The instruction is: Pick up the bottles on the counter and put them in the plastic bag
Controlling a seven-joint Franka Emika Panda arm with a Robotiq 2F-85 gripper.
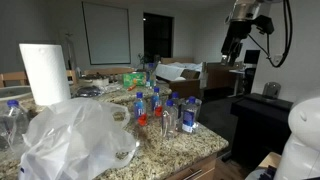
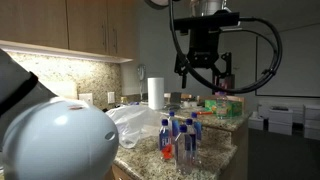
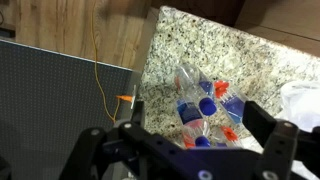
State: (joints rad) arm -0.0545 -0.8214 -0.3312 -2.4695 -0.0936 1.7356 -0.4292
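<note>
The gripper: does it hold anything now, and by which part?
Nothing is held. The gripper hangs open, high above the bottles.

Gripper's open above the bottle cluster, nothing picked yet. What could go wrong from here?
1. The bottles stand packed together; the open gripper descending on one could topple its neighbours.
2. They stand near the counter edge, so a toppled one might roll off.
3. The bag lies crumpled with no open mouth visible; a dropped bottle may slide off it.

plastic bag [image 3: 301,102] partly beyond right edge
</note>
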